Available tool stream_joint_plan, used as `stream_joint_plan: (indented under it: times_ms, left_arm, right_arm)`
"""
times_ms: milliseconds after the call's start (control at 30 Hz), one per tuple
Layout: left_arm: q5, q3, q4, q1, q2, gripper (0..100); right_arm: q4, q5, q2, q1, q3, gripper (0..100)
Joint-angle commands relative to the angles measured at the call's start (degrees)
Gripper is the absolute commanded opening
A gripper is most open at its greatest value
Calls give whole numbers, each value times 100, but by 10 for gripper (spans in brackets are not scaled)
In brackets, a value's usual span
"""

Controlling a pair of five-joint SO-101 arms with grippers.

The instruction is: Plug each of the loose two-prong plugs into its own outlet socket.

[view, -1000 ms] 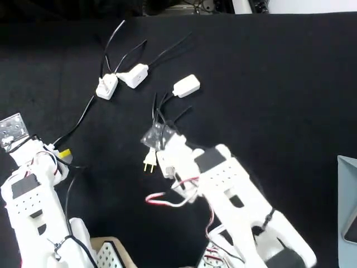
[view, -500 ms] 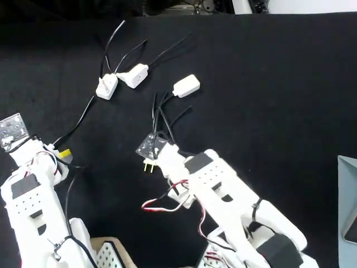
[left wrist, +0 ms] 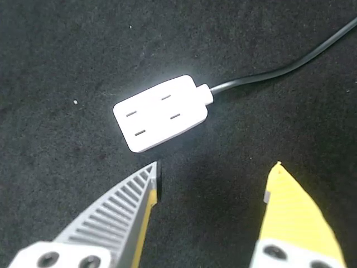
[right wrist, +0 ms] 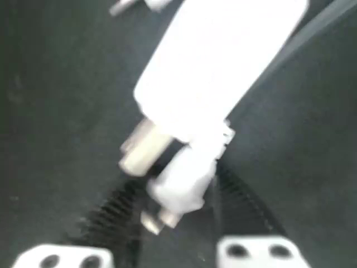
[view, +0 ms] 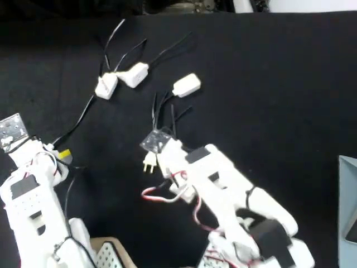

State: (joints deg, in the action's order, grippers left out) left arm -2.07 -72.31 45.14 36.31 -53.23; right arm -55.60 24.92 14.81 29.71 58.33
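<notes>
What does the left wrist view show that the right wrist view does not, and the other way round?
Left wrist view: a white socket block with four slots and a black cord, lying ahead of the open left gripper. Right wrist view: a white plug with metal prongs, between the closing fingers of the right gripper. Both: the black table.

Black worktop [view: 290,84], odd bits round the edges.
Grey-blue bin [view: 348,195] at right edge; perforated white piece w/ tan rim [view: 109,252] at near edge; white strip [view: 312,5] at far edge.
</notes>
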Motion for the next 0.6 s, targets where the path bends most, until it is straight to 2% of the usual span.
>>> stream_joint_plan:
  times_ms: [0,200,367,567]
  left_arm:
    - [-9,22,-114,4,-79,303]
    - [-9,22,-114,4,-79,303]
    - [-9,22,-114,4,-79,303]
    - [-9,-92,-316,4,-88,303]
  right_arm:
    - [-18,123,-303,-9,-110,96]
    - [88,123,-312,-18,-233,11]
    - [35,360,-312,-44,-295,12]
    - [26,800,-312,-923,-295,12]
